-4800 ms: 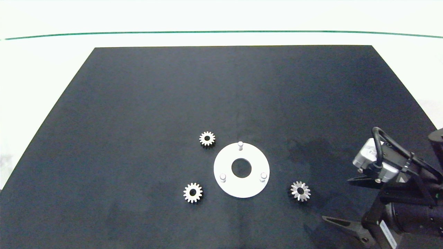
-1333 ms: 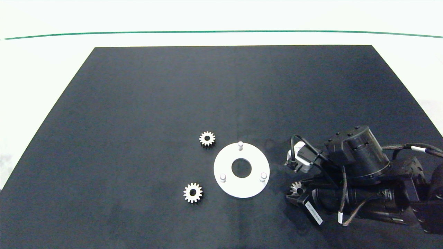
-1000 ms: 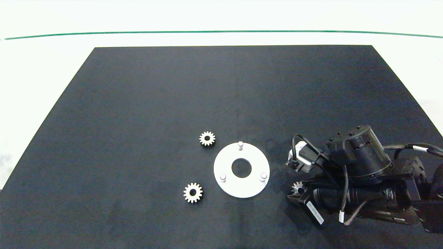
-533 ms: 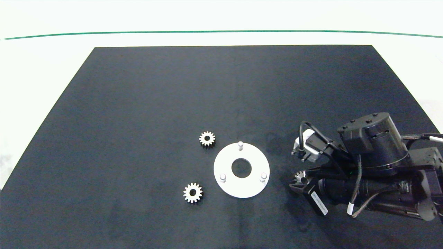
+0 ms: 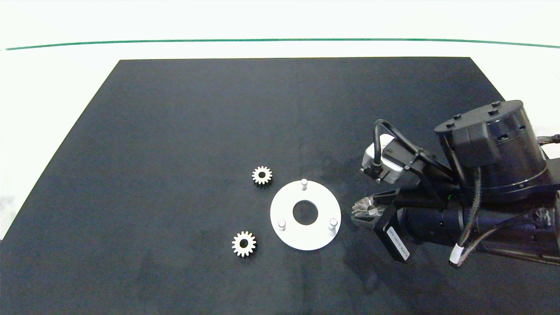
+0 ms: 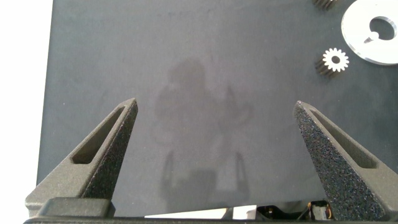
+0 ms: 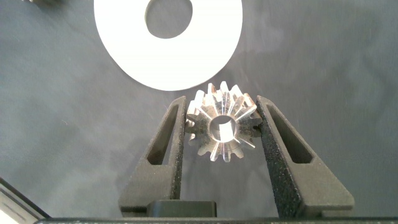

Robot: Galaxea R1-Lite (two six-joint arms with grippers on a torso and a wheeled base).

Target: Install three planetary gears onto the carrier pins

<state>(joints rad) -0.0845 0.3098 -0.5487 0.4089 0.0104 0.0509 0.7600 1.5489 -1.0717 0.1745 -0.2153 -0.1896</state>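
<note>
Since the earlier frames the right tool (image 5: 366,213) has closed on the gear that lay at the lower right of the disc, lifted it clear of the worktop (image 5: 175,131) and carried it left and upward in the head view, so that it now hangs just beside the disc's right edge. The held gear (image 7: 222,130) sits between the two fingers, gripped on opposite sides of its toothed rim, with its centre hole facing the wrist camera; in the head view the same gear (image 5: 364,209) appears tilted on edge. The fingers (image 7: 166,144) are closed only as far as the width of the gear. The disc (image 5: 288,232) lies flat at the lower centre of the head view on the dark mat, with its three carrier pins upright and bare: one at the top (image 5: 304,182), one at the lower left (image 5: 281,224) and one at the lower right (image 5: 333,222). The lower right pin is the nearest to the held gear. Two further planetary gears rest flat on the mat, one just beyond the disc's upper left edge (image 5: 262,175) and one to the lower left of the disc (image 5: 243,243). The left tool (image 6: 217,158) is spread wide and holds nothing, above bare mat well apart from the disc; it does not appear in the head view.
</note>
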